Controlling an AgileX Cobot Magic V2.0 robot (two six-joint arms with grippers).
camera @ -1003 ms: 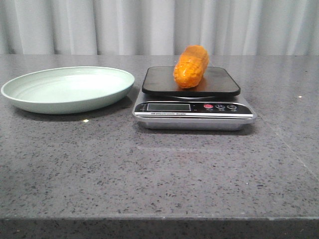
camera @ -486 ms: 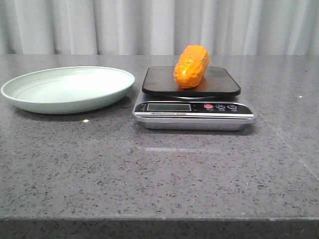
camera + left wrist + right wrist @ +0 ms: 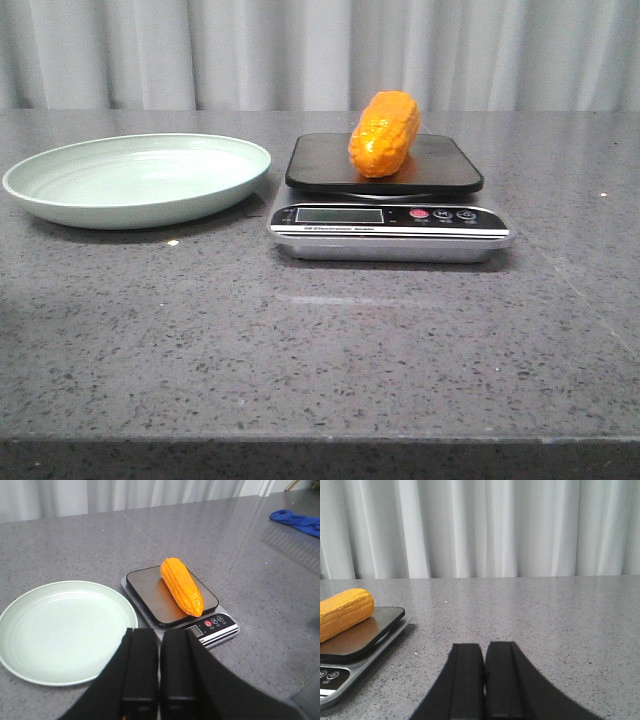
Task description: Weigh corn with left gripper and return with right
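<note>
The orange-yellow corn [image 3: 384, 133] lies on the black platform of the kitchen scale [image 3: 388, 230], mid-table. It also shows in the left wrist view [image 3: 182, 585] and at the edge of the right wrist view [image 3: 344, 612]. The pale green plate [image 3: 136, 179] sits empty left of the scale. My left gripper [image 3: 160, 635] is shut and empty, held back above the near rim of the plate [image 3: 30, 675] and short of the scale [image 3: 220, 630]. My right gripper [image 3: 484, 647] is shut and empty, low over the table to the right of the scale [image 3: 350, 670]. Neither gripper shows in the front view.
A grey speckled table [image 3: 320, 350] carries everything, with a white curtain [image 3: 320, 50] behind it. A blue cloth [image 3: 297, 521] lies at the far corner in the left wrist view. The table's front edge [image 3: 320, 438] runs along the bottom of the front view.
</note>
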